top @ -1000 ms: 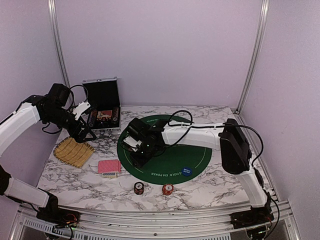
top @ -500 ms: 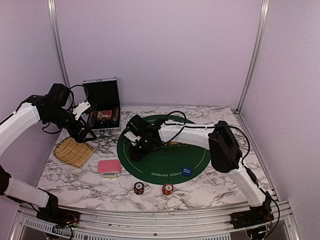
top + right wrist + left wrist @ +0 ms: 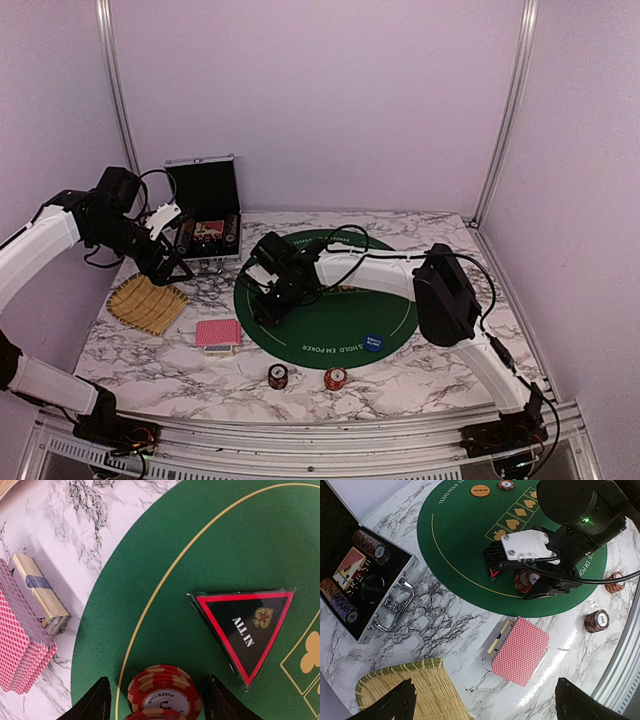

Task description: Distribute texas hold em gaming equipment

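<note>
**Right claw loose around a red chip stack on the felt**

The right claw is released. Its fingers stand on either side of the red chip stack, and a strip of green mat shows between one finger and the chips. The black triangular marker lies flat just beyond the fingertips, off to one side. The red-backed deck sits well off to the other side, on the marble beside its card box.

The chips look stiff and hard, and probably light for their size. Their smooth faces are likely to slide on one another, so the stack could shear or spill if pinched high. The safer hold is across the striped rims, low down, with the fingers square to the column.

The right wrist view shows the gap at the fingers and the marker's "ALL IN" lettering, along with the deck and its card box. The left wrist view adds what lies outside the right claw's reach: an orange disc far across the mat and the straw tray. It also shows that the left claw is spread wide and empty, hovering above the tray's edge and the deck. Only the top view shows the blue disc.
</note>
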